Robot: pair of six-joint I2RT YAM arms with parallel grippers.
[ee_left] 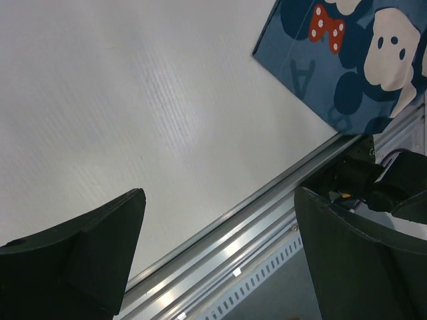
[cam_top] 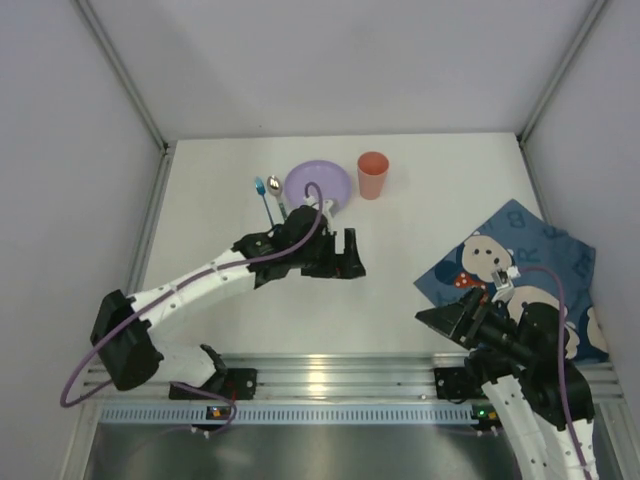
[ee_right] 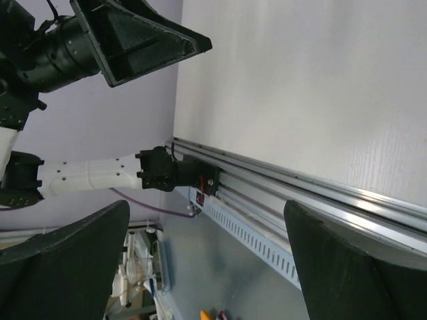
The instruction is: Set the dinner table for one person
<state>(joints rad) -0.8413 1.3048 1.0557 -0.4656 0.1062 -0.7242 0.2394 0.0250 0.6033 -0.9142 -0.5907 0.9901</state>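
Note:
The dinner table (cam_top: 400, 290) is a plain white top with a ribbed aluminium rail (cam_top: 330, 375) along its near edge. A lilac plate (cam_top: 318, 184), an orange cup (cam_top: 373, 174), a blue-handled spoon (cam_top: 264, 198) and a silver utensil (cam_top: 277, 194) sit at the back. My left gripper (cam_top: 354, 254) hovers open and empty just in front of the plate. Its wrist view (ee_left: 220, 257) shows only bare table (ee_left: 133, 100) and rail (ee_left: 253, 223) between the fingers. My right gripper (cam_top: 432, 318) is open and empty near the front right, over the table edge (ee_right: 207, 263).
A dark-blue cartoon-print cloth mat (cam_top: 535, 268) lies at the right, partly under my right arm; it also shows in the left wrist view (ee_left: 353, 53). Grey walls with metal posts enclose the table. The left gripper (ee_right: 133, 37) and the left arm's base (ee_right: 173, 175) show in the right wrist view.

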